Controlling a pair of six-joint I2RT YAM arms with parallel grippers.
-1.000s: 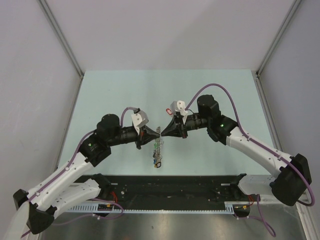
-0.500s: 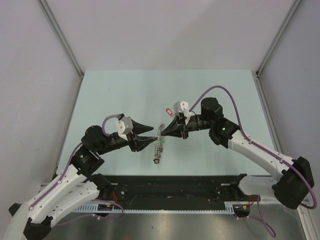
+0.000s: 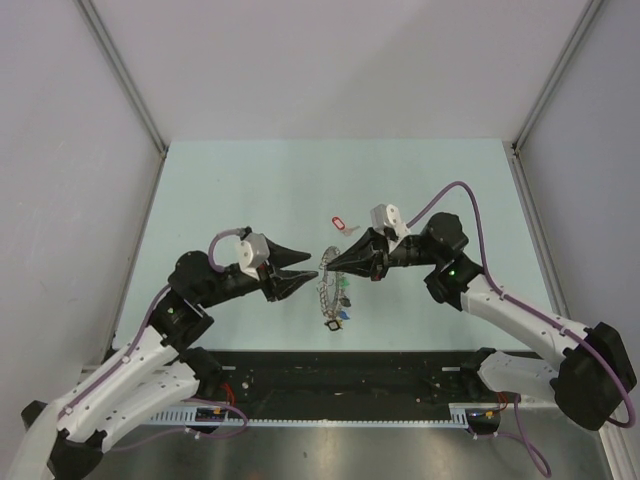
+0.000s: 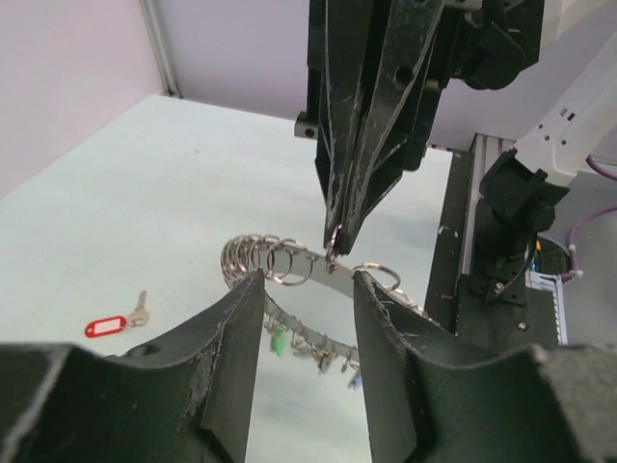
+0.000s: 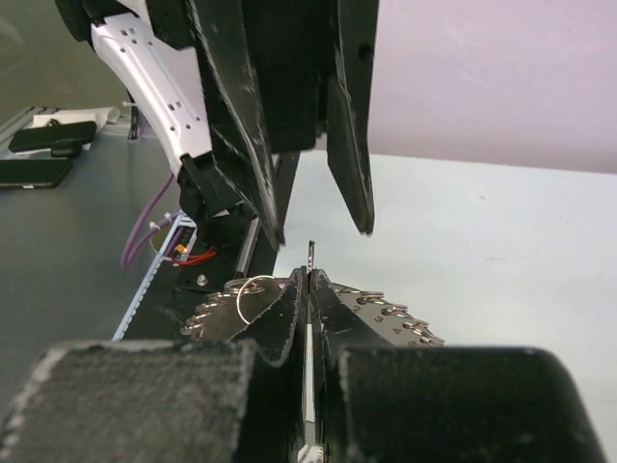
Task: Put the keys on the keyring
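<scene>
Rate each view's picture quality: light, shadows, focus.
Top external: even, soft light on the table, only faint shadows, no glare; the keyring is too small to resolve key by key. Left wrist: the left gripper's fingers are dark and soft up close, while the keyring and the red-tagged key look sharp. Right wrist: the right gripper's fingers fill the bottom, dark and blurred.

The keyring (image 3: 333, 291) hangs between left gripper (image 3: 309, 265) and right gripper (image 3: 329, 260), the key (image 3: 341, 222) behind on the table (image 3: 220, 190).

A pale green table (image 3: 220, 180) sits between plain lilac-grey walls (image 3: 330, 70) under even light.
</scene>
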